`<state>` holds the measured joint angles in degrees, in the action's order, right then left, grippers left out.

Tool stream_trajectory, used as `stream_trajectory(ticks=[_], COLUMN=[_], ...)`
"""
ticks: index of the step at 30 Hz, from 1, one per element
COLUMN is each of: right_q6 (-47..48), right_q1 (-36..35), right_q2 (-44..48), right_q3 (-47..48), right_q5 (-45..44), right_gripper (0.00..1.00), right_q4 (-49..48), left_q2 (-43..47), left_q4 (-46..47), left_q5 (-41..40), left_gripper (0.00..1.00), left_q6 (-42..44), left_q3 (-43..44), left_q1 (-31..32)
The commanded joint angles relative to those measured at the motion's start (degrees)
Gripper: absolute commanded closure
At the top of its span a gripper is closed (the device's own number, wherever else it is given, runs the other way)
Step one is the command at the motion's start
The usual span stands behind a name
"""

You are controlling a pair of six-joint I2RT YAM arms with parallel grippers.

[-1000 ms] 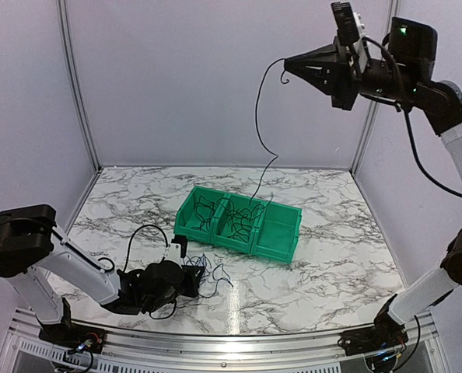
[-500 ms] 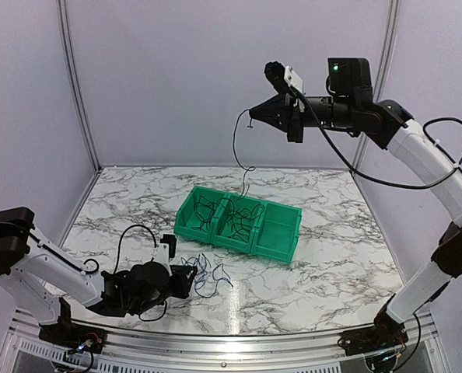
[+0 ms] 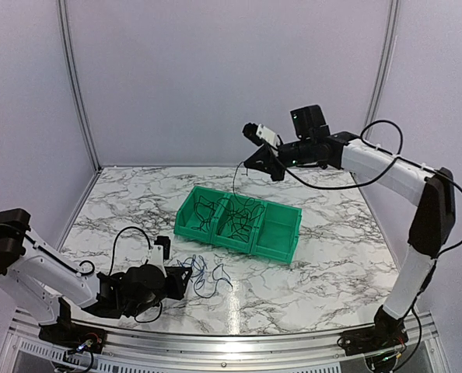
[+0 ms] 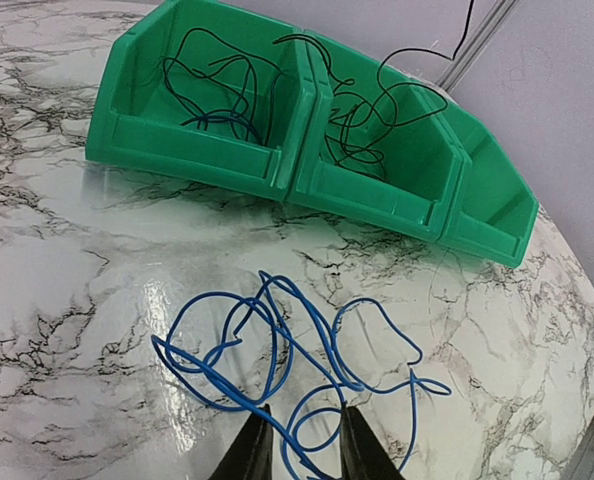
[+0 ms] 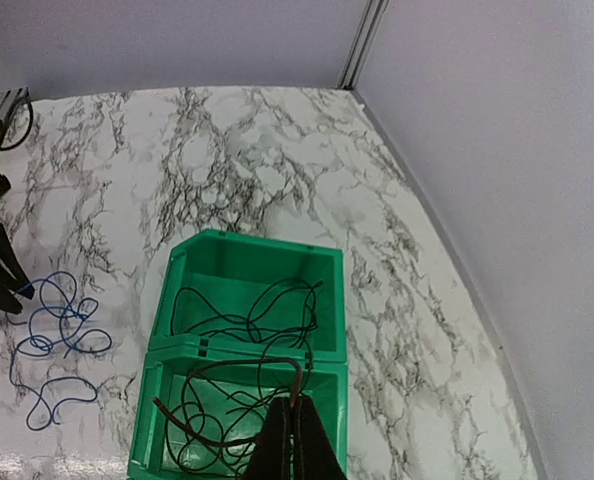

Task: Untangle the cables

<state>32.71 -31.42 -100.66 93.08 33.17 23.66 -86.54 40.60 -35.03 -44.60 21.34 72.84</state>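
Observation:
A loose tangle of blue cables [image 3: 204, 273] [image 4: 287, 365] lies on the marble in front of the green bin row [image 3: 186, 230]. My left gripper [image 3: 187, 277] [image 4: 299, 442] is low on the table at the tangle's left edge, open, with blue strands running between its fingers [image 4: 253, 452]. Black cables [image 3: 232, 217] [image 4: 362, 120] fill the left and middle compartments. My right gripper [image 3: 248, 166] [image 5: 294, 408] hovers above the middle compartment, shut on a black cable [image 3: 236, 180] [image 5: 239, 368] that hangs down into it.
The row's right compartment [image 3: 284, 235] [image 4: 489, 205] holds nothing I can see. A little blue wire lies among the black in the left compartment [image 4: 222, 120]. Enclosure walls and corner posts [image 3: 77, 85] surround the marble table [image 3: 332, 256].
My right gripper has come down and to the left from high up, carrying the black cable, which now hangs short over the bins. My left gripper has moved slightly to the left.

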Motion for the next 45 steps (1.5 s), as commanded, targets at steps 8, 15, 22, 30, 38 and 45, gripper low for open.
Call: stream_trajectory(ticks=[8, 15, 22, 30, 38, 45], right_q6=[3.9, 4.8, 3.5, 4.2, 5.7, 6.3], right_q1=[-0.3, -4.6, -7.8, -10.5, -10.5, -10.6], right_q2=[-14.4, -15.8, -12.6, -17.1, -21.3, -23.4], right_q3=[0.6, 0.7, 2.7, 6.6, 9.9, 10.9], right_q5=[-10.9, -20.4, -26.7, -29.6, -30.7, -30.9], right_gripper=[1.00, 0.68, 0.60, 0.59, 0.57, 0.53], right_q4=[4.7, 6.0, 5.6, 7.2, 8.3, 9.0], left_q2=[0.4, -0.8, -1.2, -1.2, 0.0, -0.5], left_q4=[-1.1, -1.1, -1.1, -1.1, -1.1, -1.1], left_q5=[-1.7, -1.7, -1.9, -2.1, -2.5, -2.5], left_gripper=[0.75, 0.74, 0.73, 0.73, 0.72, 0.72], left_q6=[-1.1, -1.3, -1.9, -1.9, -2.7, -2.6], left_q3=[-0.9, -0.6, -0.9, -1.0, -2.2, -1.9], left_q1=[0.4, 0.4, 0.4, 0.4, 0.4, 0.4])
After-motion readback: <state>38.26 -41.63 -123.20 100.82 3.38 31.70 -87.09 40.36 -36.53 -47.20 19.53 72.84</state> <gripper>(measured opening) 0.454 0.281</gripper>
